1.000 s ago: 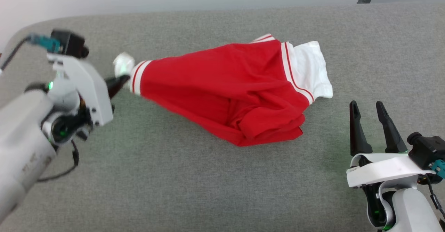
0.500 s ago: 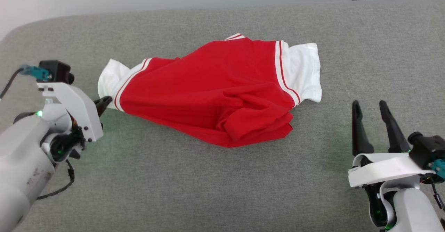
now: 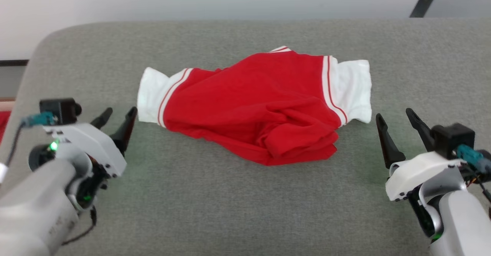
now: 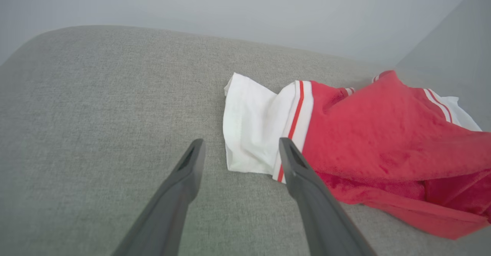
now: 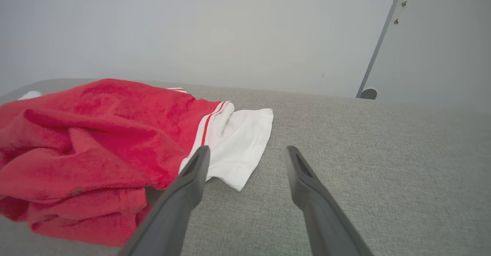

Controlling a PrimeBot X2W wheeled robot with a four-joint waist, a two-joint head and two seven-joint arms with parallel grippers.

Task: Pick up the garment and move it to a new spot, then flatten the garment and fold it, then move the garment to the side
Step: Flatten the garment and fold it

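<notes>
1. The garment (image 3: pixel 253 106), a red shirt with white sleeves and striped trim, lies crumpled in the middle of a grey padded bench (image 3: pixel 230 210). Its number cannot be seen.
2. The left pincer (image 3: pixel 121 111) is spread wide and holds nothing. It sits low over the bench just beside the left sleeve (image 3: pixel 151 95), fingers pointing toward it and apart from the cloth.
3. The right pincer (image 3: pixel 394 114) is also spread wide and empty. It sits near the right sleeve (image 3: pixel 356 87), a little short of the sleeve's lower corner.
4. The garment lies between the two pincers, one sleeve toward each.
5. The step in hand looks like the flattening, because the shirt rests on the bench but is far from flat.
6. The red body is rumpled, and a thick fold (image 3: pixel 299 145) of red cloth is bunched on the near edge, toward the right.
7. To do this well, each pincer should probably pinch only one layer near a sleeve seam, low against the bench.
8. Pulling outward evenly on both sides would likely smooth the body.
9. The bunched fold probably needs a separate tug toward the robot, or the later folding will come out lumpy.
</notes>
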